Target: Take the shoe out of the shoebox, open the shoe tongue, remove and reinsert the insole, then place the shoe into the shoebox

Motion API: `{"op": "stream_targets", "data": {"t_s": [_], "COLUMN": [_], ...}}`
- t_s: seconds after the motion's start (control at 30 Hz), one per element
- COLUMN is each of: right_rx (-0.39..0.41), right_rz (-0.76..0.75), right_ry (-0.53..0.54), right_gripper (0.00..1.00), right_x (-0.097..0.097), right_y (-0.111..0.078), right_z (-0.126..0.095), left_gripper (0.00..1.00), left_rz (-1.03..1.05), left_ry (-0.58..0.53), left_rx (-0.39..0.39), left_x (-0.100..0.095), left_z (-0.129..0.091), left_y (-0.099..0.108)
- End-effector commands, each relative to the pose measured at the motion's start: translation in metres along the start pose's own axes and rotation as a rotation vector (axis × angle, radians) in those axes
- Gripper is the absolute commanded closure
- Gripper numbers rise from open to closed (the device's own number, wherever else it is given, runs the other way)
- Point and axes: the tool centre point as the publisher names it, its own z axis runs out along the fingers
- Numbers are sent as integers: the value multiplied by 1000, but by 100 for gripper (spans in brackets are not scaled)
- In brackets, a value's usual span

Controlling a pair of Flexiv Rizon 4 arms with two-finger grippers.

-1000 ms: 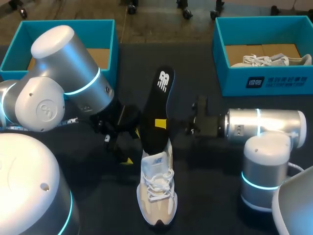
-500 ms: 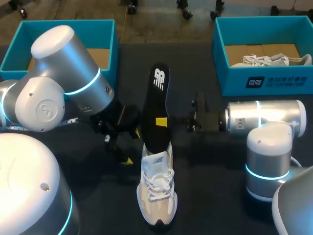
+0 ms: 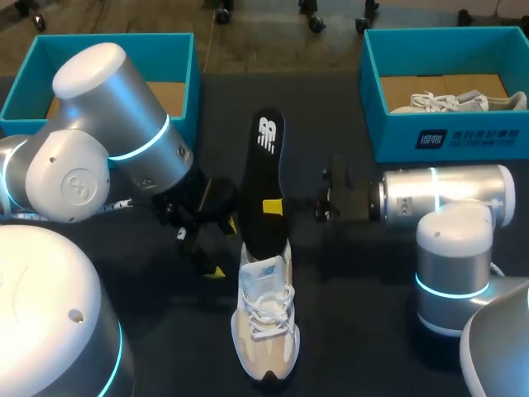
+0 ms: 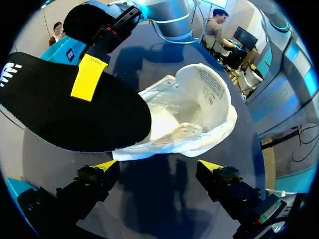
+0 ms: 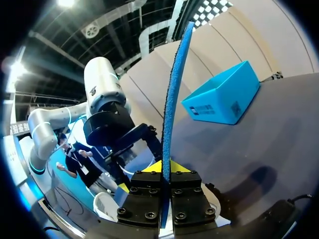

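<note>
Black insole (image 3: 263, 178): looks thin, bendy, light; you should hold it mid-edge.
Right gripper (image 5: 163, 167): pinching insole.
Left gripper (image 4: 158, 167): spread, by shoe (image 4: 194, 114).

A white logo (image 3: 269, 132) marks the upper end of the black insole (image 3: 258, 178). The tongue (image 3: 264, 271) of the shoe (image 3: 266, 335) bears a small dark mark. Lettering (image 3: 469, 138) sits on the front wall of the right shoebox (image 3: 388, 136), its characters too small to read. The left wrist view shows fine print (image 4: 209, 89) on the tongue's inner side, also illegible. In the right wrist view the left shoebox (image 5: 224, 92) carries a pale sticker (image 5: 202, 109) and a square sign (image 5: 234, 106).
</note>
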Motion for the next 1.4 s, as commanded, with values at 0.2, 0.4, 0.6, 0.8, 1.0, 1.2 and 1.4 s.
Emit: {"op": "stream_targets", "data": {"t_s": [0.2,0.4,0.6,0.8,1.0,1.2,1.4], "right_rx": [-10,12,28,28,16,29,37], "right_rz": [-13,-20,-6,17,49,83,111], "right_ry": [6,-6,-8,0,3,-2,-10], "right_gripper": [100,100,100,100,100,100,100], "right_x": [1,1,1,4,10,14,16], "right_y": [-12,-18,-23,-31,-43,-50,-57], "right_z": [3,7,11,14,16,18,17], "left_gripper": [0,0,0,0,0,0,0], "left_rz": [0,0,0,0,0,0,0], "left_ry": [0,0,0,0,0,0,0], "left_rx": [0,0,0,0,0,0,0], "left_x": [0,0,0,0,0,0,0], "left_z": [1,1,1,1,1,1,1], "left_y": [0,0,0,0,0,0,0]}}
